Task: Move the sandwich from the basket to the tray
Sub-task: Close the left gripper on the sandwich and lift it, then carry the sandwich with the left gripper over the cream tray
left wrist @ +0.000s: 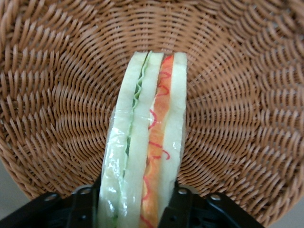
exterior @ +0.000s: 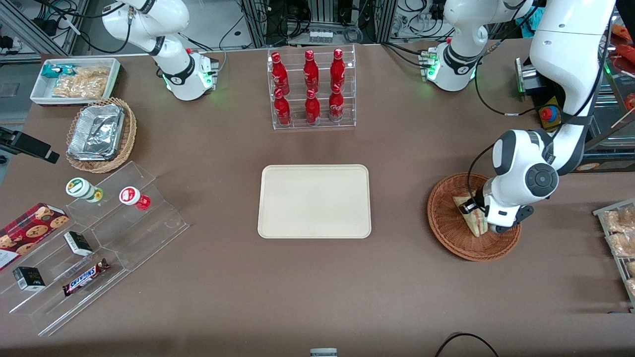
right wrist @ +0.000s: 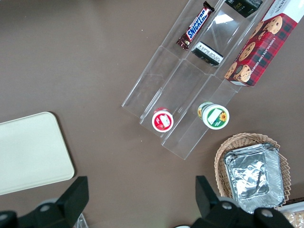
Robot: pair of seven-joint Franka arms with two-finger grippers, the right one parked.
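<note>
Jaws closed on sandwich, wedge upright between fingers, inside basket.

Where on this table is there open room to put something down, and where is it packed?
The tray is bare, and so is the table between it and the front camera. The gripper, shut on the sandwich, crowds the basket. The acrylic steps toward the parked arm's end are cluttered.
</note>
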